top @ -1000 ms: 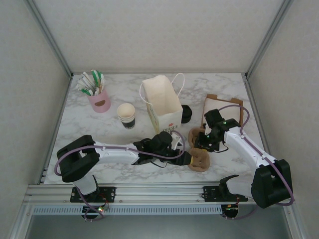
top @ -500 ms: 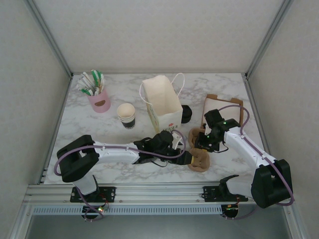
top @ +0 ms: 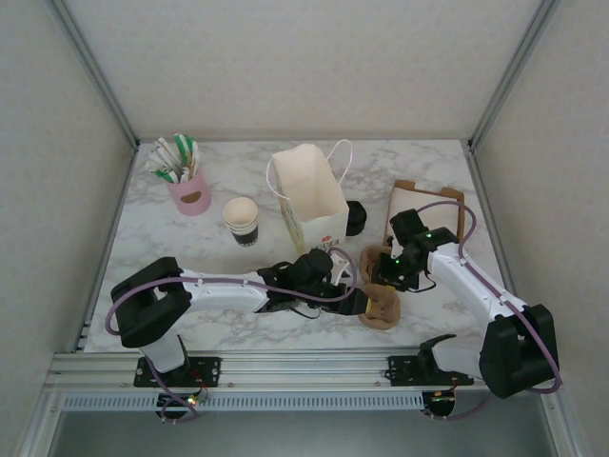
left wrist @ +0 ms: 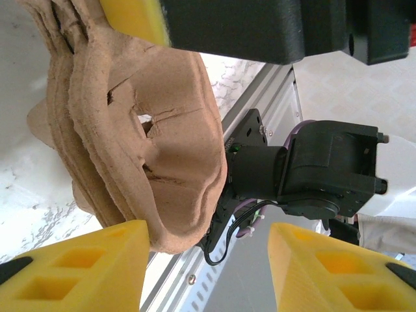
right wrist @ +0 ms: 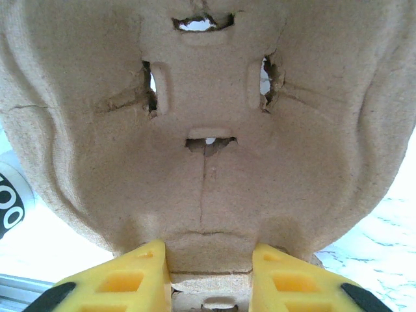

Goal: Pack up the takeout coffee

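**Takeout coffee (right wrist: pixel 9 195) apart from the pulp carrier (right wrist: pixel 208 130), mostly hidden**

Takeout coffee appears as a sliver of white-and-dark banded wall at the left edge of the right wrist view. It sits low down, clear of the carrier but partly behind its curved flank. The lid and the rest of the wall are covered, so I cannot tell which way its long axis runs or whether it stands upright.

The carrier is held up off the counter (top: pixel 190 276) where the two arms meet, near the front and right of centre. The right pincer (right wrist: pixel 208 263) is clamped on it, its jaws pressing a tab of pulp at the rim from both sides. The left pincer (left wrist: pixel 208 250) faces the carrier from the other side with its jaws spread wide. The carrier's edge lies by one jaw but nothing is clamped.

To my eye, the next move turns on the cup lying to the side of the carrier rather than under or inside one of its pockets. Cup or carrier must shift sideways before the two can meet. The left pincer, being empty, looks the likelier one to fetch the cup, though I cannot settle which arm is nearer. The paper bag (top: pixel 309 190) stands upright with its mouth open, farther back on the counter behind the left pincer.
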`<state>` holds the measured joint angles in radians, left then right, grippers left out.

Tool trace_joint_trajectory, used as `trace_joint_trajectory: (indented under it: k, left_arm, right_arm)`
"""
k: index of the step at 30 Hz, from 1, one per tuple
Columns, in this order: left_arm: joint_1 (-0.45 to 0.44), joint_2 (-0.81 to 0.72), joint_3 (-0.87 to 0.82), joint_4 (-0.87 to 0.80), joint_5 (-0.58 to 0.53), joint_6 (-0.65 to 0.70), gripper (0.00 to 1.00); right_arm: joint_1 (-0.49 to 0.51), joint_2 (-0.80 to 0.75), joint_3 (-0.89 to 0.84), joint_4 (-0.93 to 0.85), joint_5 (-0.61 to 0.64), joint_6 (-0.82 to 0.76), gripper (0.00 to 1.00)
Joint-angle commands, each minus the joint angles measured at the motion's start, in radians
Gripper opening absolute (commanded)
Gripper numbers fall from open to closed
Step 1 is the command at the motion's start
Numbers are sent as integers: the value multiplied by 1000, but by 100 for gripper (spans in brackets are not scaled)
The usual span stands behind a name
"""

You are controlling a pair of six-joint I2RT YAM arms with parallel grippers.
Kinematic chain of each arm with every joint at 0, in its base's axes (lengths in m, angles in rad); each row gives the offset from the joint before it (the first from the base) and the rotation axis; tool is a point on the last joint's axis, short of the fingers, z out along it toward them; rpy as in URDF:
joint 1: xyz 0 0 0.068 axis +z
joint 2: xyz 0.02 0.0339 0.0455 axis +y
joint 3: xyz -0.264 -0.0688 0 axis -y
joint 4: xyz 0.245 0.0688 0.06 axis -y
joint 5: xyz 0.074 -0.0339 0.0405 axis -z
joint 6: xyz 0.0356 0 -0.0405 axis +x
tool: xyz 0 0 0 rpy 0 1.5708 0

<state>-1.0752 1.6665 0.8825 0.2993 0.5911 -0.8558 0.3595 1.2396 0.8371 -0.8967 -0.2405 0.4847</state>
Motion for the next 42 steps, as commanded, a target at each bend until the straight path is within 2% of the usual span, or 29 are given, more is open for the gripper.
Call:
trace_joint_trajectory:
  k: [1,42]
  left_arm:
    - [8,14,32,-17,-2,25,52]
    - [12,56,64,-17,13,23,51]
  right_arm:
    - [-5,-7,-9,4,-25,-10,29]
    - [-5,-8,-15,12,-37,-11,29]
